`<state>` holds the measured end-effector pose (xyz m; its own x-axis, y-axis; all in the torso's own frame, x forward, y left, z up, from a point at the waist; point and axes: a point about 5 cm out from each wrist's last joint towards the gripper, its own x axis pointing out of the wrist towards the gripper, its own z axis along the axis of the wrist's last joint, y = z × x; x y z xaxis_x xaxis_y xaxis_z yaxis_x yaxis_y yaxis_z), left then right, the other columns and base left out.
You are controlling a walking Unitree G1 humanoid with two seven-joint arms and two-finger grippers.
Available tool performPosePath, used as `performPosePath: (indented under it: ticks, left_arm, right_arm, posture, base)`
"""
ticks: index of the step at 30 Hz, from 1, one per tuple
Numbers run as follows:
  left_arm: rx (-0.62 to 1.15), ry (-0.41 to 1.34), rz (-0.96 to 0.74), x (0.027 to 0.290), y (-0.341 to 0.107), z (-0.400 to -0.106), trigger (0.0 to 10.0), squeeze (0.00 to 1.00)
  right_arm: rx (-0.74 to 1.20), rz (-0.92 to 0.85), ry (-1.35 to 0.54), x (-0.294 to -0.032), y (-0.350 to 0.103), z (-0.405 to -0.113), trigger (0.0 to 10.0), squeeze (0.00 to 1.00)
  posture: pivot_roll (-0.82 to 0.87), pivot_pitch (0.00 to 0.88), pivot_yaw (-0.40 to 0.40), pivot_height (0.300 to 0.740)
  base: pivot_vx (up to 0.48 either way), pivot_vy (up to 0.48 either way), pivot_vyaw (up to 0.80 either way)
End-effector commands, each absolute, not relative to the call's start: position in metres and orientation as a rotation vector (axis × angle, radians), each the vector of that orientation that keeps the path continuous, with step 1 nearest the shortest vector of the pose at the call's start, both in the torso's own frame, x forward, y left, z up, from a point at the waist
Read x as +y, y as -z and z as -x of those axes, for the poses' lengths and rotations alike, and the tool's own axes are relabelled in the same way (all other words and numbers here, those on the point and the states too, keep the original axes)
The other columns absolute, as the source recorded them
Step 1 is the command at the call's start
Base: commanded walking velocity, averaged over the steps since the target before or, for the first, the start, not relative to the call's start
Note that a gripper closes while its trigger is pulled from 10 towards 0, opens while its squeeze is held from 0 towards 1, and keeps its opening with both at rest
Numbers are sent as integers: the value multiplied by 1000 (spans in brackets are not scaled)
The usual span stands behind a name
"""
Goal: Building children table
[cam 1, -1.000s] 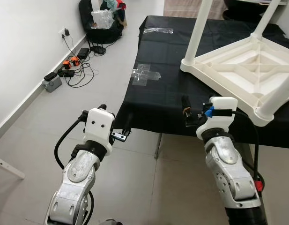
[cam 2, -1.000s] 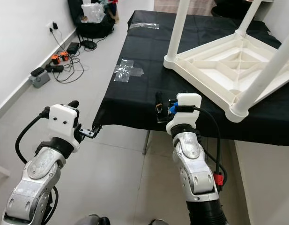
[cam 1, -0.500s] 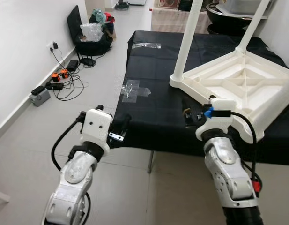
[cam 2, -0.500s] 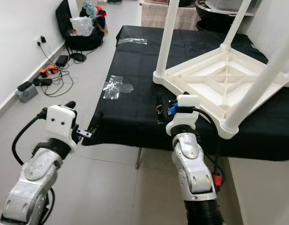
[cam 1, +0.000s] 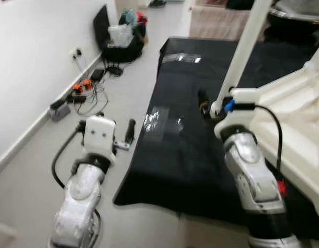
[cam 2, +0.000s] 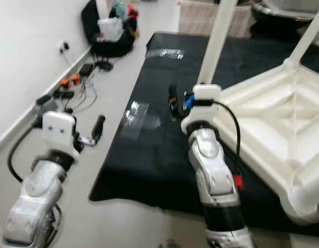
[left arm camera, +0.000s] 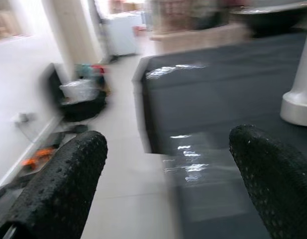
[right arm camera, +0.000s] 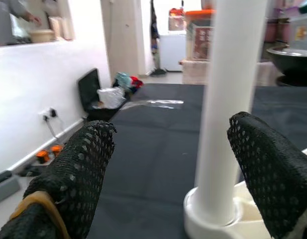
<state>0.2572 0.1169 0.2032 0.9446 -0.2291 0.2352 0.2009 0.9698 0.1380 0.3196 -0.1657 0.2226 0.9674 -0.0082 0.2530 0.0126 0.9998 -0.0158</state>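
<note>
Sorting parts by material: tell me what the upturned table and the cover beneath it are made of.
The upturned table looks like moulded plastic, off-white and smooth: ribbed underside, round legs seated in moulded sockets. The black cover seems a thin cloth or sheet, fairly matte, draping over the edge; which one is unclear.

Black cloth covering the tabletop, draped over its near edge. Clear tape patch stuck on the cloth near its left side; second clear strip at the far end. Grey tiled floor. White wall with a socket. Tangle of cables and orange items by the skirting. Black bag stuffed with plastic and cloth, standing against the wall.
</note>
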Motion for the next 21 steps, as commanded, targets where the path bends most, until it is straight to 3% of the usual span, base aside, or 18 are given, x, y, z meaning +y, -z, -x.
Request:
performPosePath:
  ticks: [1, 13, 18, 21]
  left_arm:
    - [-237, 204, -122, 122, -201, -257, 10000, 0]
    - [-226, 200, -111, 123, -200, -251, 10000, 0]
    - [-225, 207, -107, 120, -201, -249, 10000, 0]
    - [-225, 207, -108, 120, -201, -248, 10000, 0]
  right_arm:
    - [-259, 18, 1, -163, -225, -322, 10000, 0]
    - [-234, 39, 123, -181, -235, -337, 10000, 0]
    - [-219, 14, 128, -181, -238, -346, 10000, 0]
    - [-220, 14, 105, -177, -240, -350, 10000, 0]
  posture:
    - [33, 115, -35, 740]
    - [33, 142, -46, 740]
    - [36, 159, -49, 740]
    - [37, 167, -53, 740]
  base:
    - [0, 0, 0]
    - [0, 0, 0]
    - [0, 0, -666]
    - [0, 0, 0]
